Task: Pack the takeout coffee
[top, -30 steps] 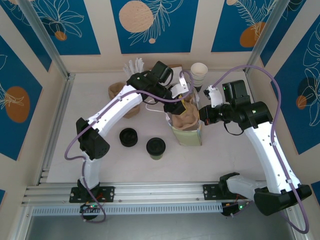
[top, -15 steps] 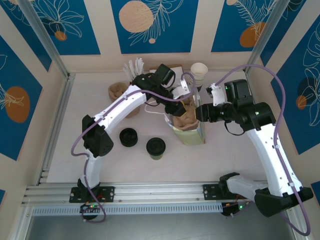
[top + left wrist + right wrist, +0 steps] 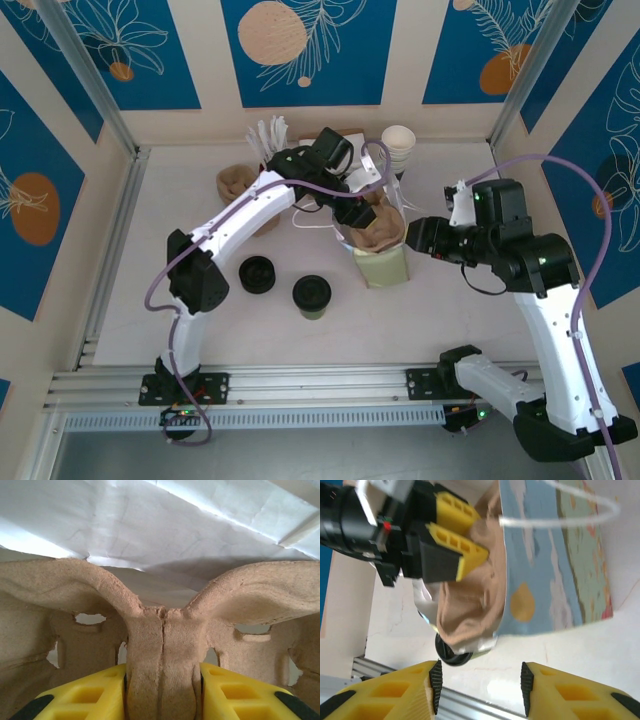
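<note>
So the left gripper (image 3: 162,682) is pinching the middle ridge of the pulp carrier (image 3: 75,585) in the mouth of the paper bag (image 3: 385,268). The right gripper (image 3: 477,680) is spread, holding nothing, just beside the bag. The takeout coffee (image 3: 312,296) stands on the surface (image 3: 400,330), well apart from both, base-side of the left gripper.

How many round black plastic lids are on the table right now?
2. One loose round black plastic lid lies alone; the other, just right of it, caps the small olive-green paper cup. More may be hidden behind the tall paper bag.
</note>
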